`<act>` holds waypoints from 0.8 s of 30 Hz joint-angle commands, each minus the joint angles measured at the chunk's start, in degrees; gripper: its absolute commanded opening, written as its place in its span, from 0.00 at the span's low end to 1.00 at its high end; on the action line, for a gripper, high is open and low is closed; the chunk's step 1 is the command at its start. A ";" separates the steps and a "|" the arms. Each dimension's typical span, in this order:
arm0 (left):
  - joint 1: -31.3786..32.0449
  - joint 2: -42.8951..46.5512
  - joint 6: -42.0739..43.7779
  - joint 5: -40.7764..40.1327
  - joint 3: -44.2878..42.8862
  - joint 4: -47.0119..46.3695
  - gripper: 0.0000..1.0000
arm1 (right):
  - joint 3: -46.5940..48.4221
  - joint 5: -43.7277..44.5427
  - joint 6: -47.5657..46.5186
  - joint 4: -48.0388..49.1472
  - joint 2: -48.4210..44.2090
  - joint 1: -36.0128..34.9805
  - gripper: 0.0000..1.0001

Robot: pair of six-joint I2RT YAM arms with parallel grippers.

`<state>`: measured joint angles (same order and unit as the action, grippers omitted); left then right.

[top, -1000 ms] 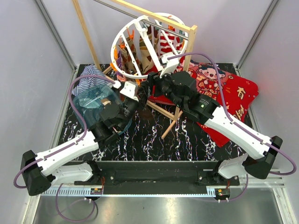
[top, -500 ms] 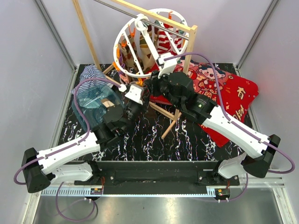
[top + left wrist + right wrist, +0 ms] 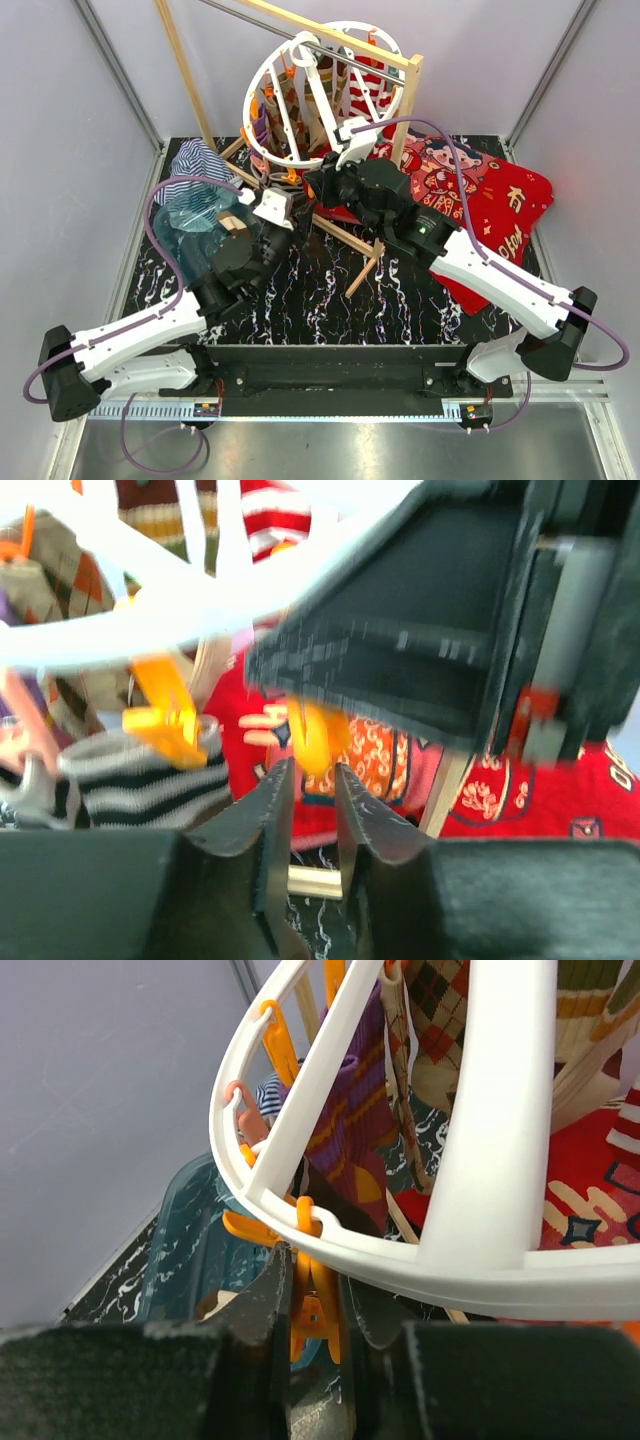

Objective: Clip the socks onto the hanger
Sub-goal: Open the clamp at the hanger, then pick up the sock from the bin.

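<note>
The white round hanger (image 3: 322, 92) hangs tilted from the wooden frame, with several socks (image 3: 272, 112) clipped inside it. In the right wrist view a purple striped sock (image 3: 338, 1138) and an argyle sock (image 3: 432, 1022) hang from the outer ring (image 3: 470, 1260). My right gripper (image 3: 315, 1295) is shut on an orange clip (image 3: 322, 1310) dangling from that ring. My left gripper (image 3: 312, 785) sits just below and left of it, jaws a little apart with nothing between them. A blurred orange clip (image 3: 314, 736) is just beyond its tips. A black-and-white striped sock (image 3: 135, 785) hangs to their left.
The wooden pole frame (image 3: 392, 58) stands at the back, its legs crossing the black marble table (image 3: 330, 300). A red cartoon blanket (image 3: 490, 195) lies on the right. A teal see-through tub (image 3: 195, 228) and a blue-white striped cloth (image 3: 195, 160) sit on the left.
My right gripper has shut on the orange clip. The hanger has hardly moved. My left gripper's jaws have parted slightly.
</note>
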<state>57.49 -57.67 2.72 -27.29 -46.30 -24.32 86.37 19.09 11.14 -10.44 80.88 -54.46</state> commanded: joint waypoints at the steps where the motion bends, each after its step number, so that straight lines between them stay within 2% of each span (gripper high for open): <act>1: -1.15 3.52 -5.53 -0.05 1.22 3.21 0.32 | -1.55 1.74 0.64 5.43 -2.22 0.14 0.06; 2: -1.33 4.14 -6.66 0.56 1.22 4.96 0.38 | -1.81 2.00 0.73 5.77 -2.39 0.14 0.06; 6: -2.74 8.43 -9.31 1.10 -0.18 12.17 0.53 | -3.13 2.27 0.64 6.48 -3.10 0.49 0.06; 12: -7.39 11.96 -15.46 -1.19 -2.56 28.43 0.65 | -4.01 2.44 -0.15 7.10 -3.63 0.76 0.06; 15: -12.39 12.67 -20.02 -1.28 -3.35 36.60 0.68 | -4.36 2.62 -0.76 7.18 -3.80 0.76 0.06; 18: -20.65 11.36 -24.07 2.05 -4.06 43.90 0.68 | -4.63 2.79 -1.38 7.18 -3.98 0.93 0.06; 20: -28.46 8.73 -26.87 5.82 -4.67 47.93 0.68 | -4.80 2.70 -1.56 7.27 -3.89 0.93 0.06; 24: -41.65 1.63 -30.40 13.73 -5.64 50.77 0.66 | -4.98 2.35 -1.91 7.27 -3.80 1.02 0.06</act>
<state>24.88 -49.98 -21.47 -22.31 -49.25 20.08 81.82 20.12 10.41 -4.23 78.63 -53.95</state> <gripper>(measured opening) 0.670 0.197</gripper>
